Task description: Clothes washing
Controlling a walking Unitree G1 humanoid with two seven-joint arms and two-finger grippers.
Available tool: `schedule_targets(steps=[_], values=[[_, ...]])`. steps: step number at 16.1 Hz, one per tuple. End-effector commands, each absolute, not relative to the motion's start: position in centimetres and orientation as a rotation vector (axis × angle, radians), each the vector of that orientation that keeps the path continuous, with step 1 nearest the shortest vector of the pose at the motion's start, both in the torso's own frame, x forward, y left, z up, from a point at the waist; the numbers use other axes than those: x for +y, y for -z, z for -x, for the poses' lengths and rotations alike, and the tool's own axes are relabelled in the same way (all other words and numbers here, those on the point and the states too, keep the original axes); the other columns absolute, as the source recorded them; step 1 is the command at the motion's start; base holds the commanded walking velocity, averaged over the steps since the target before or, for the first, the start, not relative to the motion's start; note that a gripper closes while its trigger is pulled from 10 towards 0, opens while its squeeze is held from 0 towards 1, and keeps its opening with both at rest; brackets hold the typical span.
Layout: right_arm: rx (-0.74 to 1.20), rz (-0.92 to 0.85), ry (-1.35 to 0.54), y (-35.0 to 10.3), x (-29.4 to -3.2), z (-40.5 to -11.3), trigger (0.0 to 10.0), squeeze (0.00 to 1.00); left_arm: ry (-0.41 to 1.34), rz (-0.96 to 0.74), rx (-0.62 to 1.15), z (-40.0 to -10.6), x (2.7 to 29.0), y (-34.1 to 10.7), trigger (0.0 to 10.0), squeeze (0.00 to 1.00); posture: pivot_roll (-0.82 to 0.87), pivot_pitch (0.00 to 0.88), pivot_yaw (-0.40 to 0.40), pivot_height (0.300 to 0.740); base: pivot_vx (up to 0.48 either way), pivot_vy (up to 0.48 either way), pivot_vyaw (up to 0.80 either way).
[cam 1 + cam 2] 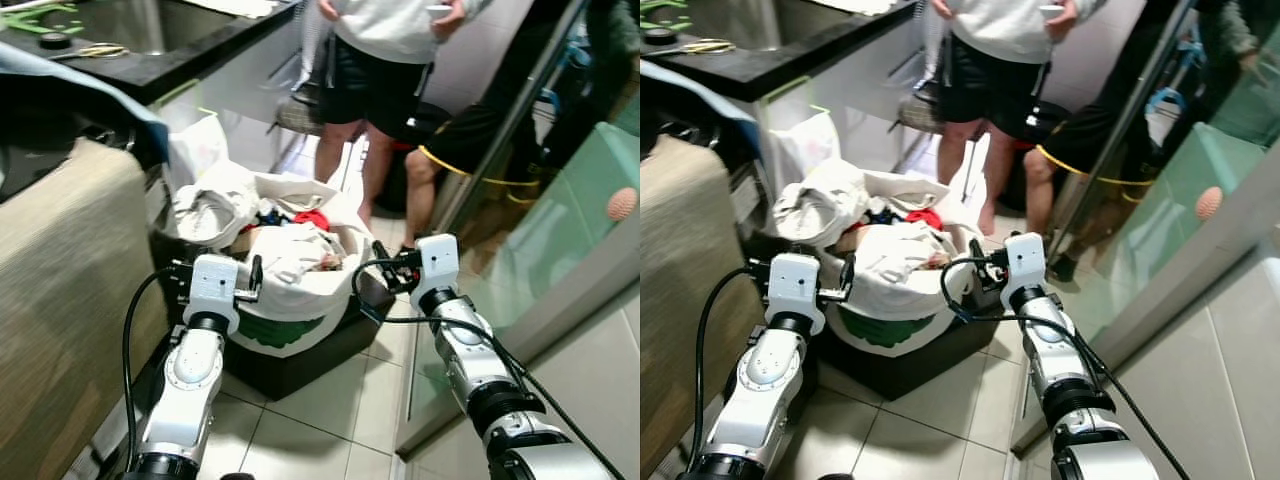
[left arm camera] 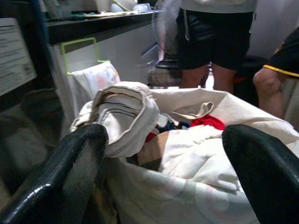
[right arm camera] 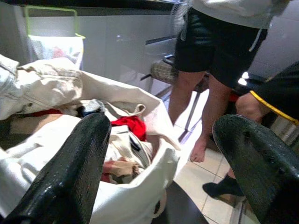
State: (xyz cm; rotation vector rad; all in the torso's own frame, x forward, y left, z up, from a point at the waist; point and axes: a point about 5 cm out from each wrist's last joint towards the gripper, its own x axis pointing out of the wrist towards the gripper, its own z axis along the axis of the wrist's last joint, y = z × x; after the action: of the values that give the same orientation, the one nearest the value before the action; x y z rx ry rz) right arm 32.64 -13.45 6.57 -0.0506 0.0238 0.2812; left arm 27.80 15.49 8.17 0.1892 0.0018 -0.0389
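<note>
One white laundry bag [image 1: 300, 290], stuffed with pale and red clothes [image 1: 290, 245], sits on a dark box [image 1: 310, 360]. Left gripper [image 1: 250, 280] and right gripper [image 1: 385, 275] flank the bag, fingers spread, empty. Two people [image 1: 390, 60] stand behind it.

Even indoor light, soft shadows; glare on the glass panel [image 1: 575, 215]; wrist views slightly soft

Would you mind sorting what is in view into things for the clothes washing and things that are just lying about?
For the job: laundry bag; cream garment; red garment; left hand and right hand, both open beside the bag.

Lying about: scissors; hanging plastic bag; stool; two people standing by.
</note>
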Motion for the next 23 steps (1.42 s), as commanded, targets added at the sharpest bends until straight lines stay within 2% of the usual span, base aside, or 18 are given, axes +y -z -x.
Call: schedule_targets(steps=[1,5,6,7,9,12,13,14,15,16,19,23], values=[[-0.003,0.061,-0.278,-7.09,-13.92,-32.79,10.0,0.00,0.051,-0.189,0.003,-27.76,14.98,-8.16,10.0,0.00,0.15,0.000,-0.107,0.740,0.000,0.000,0.00],[0.000,0.050,-0.292,-6.99,-13.72,-32.71,10.0,0.00,0.048,-0.191,0.004,-27.81,14.99,-8.16,10.0,0.00,0.15,0.000,-0.108,0.740,0.000,0.000,0.00],[-0.009,0.066,-0.282,-7.20,-13.97,-32.83,10.0,0.08,0.048,-0.189,0.004,-27.80,14.94,-8.12,10.0,0.00,0.15,0.000,-0.110,0.740,0.000,0.000,0.00],[-0.007,0.073,-0.280,-7.22,-14.04,-32.88,10.0,0.09,0.049,-0.189,0.004,-27.80,14.91,-8.12,10.0,0.00,0.15,0.000,-0.111,0.740,0.000,0.000,0.00],[-0.003,0.079,-0.283,-7.22,-14.05,-32.93,10.0,0.19,0.049,-0.189,0.004,-27.82,14.90,-8.11,10.0,0.00,0.15,0.000,-0.111,0.740,0.000,0.000,0.20],[0.019,0.078,-0.288,-6.95,-13.95,-32.91,10.0,0.24,0.048,-0.191,0.004,-27.83,14.92,-8.12,10.0,0.00,0.15,0.000,-0.111,0.740,0.000,0.000,0.43],[0.023,0.082,-0.287,-6.90,-13.97,-32.91,10.0,0.34,0.049,-0.192,0.005,-27.81,14.92,-8.12,10.0,0.00,0.15,0.000,-0.111,0.740,0.000,0.000,0.44],[0.027,0.083,-0.283,-6.85,-14.00,-32.92,10.0,0.35,0.050,-0.193,0.005,-27.82,14.92,-8.12,10.0,0.00,0.15,0.000,-0.109,0.740,0.000,0.000,0.44],[0.034,0.087,-0.274,-6.78,-14.06,-32.93,10.0,0.29,0.051,-0.194,0.006,-27.84,14.93,-8.11,10.0,0.00,0.15,0.000,-0.109,0.740,0.000,0.000,0.49],[0.047,0.105,-0.248,-6.62,-14.17,-32.98,10.0,0.01,0.052,-0.196,0.009,-27.89,14.95,-8.08,10.0,0.00,0.15,0.000,-0.107,0.740,0.000,0.000,0.62],[0.049,0.099,-0.255,-6.59,-14.09,-33.02,10.0,0.00,0.054,-0.197,0.011,-27.95,14.96,-8.05,10.0,0.00,0.15,0.000,-0.106,0.740,0.000,0.000,0.00],[0.027,0.103,-0.269,-6.86,-14.03,-33.01,10.0,0.00,0.055,-0.195,0.009,-27.98,14.86,-8.04,10.0,0.00,0.15,0.000,-0.108,0.740,0.000,0.000,0.58]])
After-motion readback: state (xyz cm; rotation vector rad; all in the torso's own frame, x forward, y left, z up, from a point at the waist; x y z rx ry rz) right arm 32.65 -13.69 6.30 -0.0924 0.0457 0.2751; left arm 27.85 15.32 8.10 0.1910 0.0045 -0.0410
